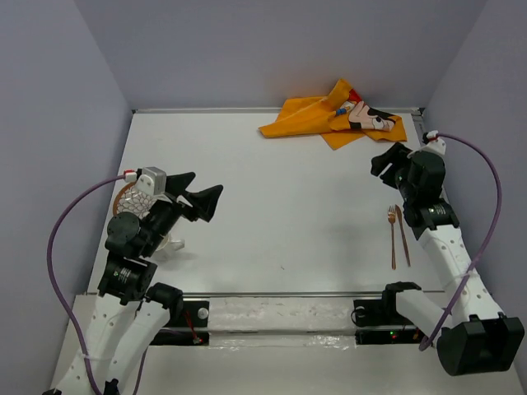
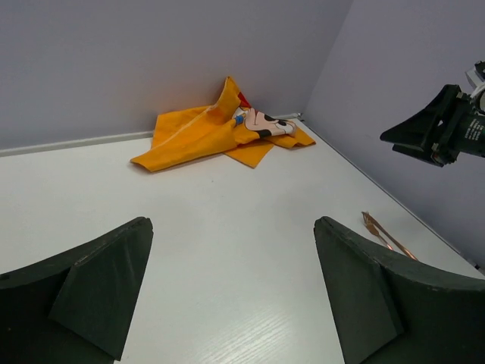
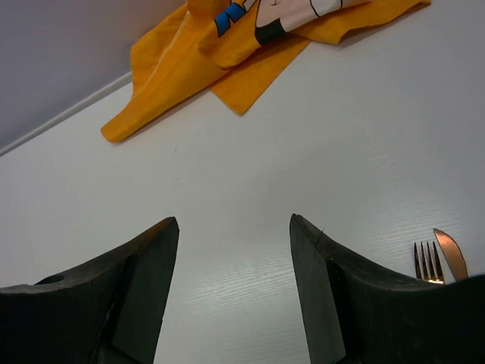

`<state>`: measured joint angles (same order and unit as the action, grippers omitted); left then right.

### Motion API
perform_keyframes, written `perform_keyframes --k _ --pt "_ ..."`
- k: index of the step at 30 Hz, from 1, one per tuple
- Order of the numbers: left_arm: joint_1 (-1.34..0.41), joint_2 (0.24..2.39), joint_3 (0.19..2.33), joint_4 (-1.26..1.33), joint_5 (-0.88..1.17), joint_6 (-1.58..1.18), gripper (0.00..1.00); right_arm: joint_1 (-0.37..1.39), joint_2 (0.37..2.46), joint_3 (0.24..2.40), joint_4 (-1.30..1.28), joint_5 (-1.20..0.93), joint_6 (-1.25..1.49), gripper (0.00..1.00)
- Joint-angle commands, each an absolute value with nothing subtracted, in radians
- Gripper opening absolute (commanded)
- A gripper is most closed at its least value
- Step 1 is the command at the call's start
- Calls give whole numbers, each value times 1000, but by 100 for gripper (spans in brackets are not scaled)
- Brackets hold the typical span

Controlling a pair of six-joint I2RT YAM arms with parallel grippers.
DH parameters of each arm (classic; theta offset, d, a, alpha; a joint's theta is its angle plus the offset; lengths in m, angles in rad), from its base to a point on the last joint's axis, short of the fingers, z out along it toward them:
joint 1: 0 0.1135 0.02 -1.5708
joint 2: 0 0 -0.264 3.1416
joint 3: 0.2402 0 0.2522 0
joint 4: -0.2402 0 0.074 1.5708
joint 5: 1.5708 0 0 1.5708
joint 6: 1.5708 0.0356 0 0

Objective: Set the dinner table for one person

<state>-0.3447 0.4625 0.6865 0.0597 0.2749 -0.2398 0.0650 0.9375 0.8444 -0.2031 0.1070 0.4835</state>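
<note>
Spread and empty, the left gripper point(image 2: 233, 222) and right gripper point(image 3: 233, 221) hover over the white dinner table point(image 1: 288, 222); the right should pinch one edge of the crumpled far-right Mickey Mouse placemat point(image 1: 313, 115) and drag it flat.

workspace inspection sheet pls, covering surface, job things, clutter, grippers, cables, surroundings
surface: dinner table, white and flat, middle bare
job's things: orange placemat crumpled at the far edge; fork and knife lying side by side near the right arm; round patterned item partly hidden behind the left arm, cannot tell what it is
clutter: nothing seen
grippers: left gripper open, empty, above the table; right gripper open, empty, above the table
cables: left cable and right cable, purple, each looping outward from its arm, not over the cutlery
surroundings: plain grey walls on three sides
</note>
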Motion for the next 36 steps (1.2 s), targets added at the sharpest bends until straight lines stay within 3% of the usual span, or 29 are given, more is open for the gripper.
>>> perform_keyframes --k 1,5,8,10,12,14,16,19,36 --pt "-337 471 707 87 302 -225 99 60 972 910 -127 164 459 65" --pt "-337 474 703 92 305 -230 99 60 1070 946 -106 195 448 60" --pt "-336 472 698 100 313 -232 99 60 1182 1002 -84 218 437 50" --pt "-336 474 696 104 313 -236 99 60 1282 1037 -66 242 436 32" --pt "-337 474 696 106 314 -236 99 60 1356 1101 -57 253 442 29" --pt "-337 476 695 106 310 -239 99 51 1460 1147 -51 255 449 32" --pt "-337 476 695 104 305 -239 99 41 1525 1210 -32 271 456 52" --pt "-341 480 695 104 305 -242 99 12 1650 1300 -15 264 469 69" --pt "-351 523 703 101 295 -235 99 -84 2296 1880 -27 238 500 70"
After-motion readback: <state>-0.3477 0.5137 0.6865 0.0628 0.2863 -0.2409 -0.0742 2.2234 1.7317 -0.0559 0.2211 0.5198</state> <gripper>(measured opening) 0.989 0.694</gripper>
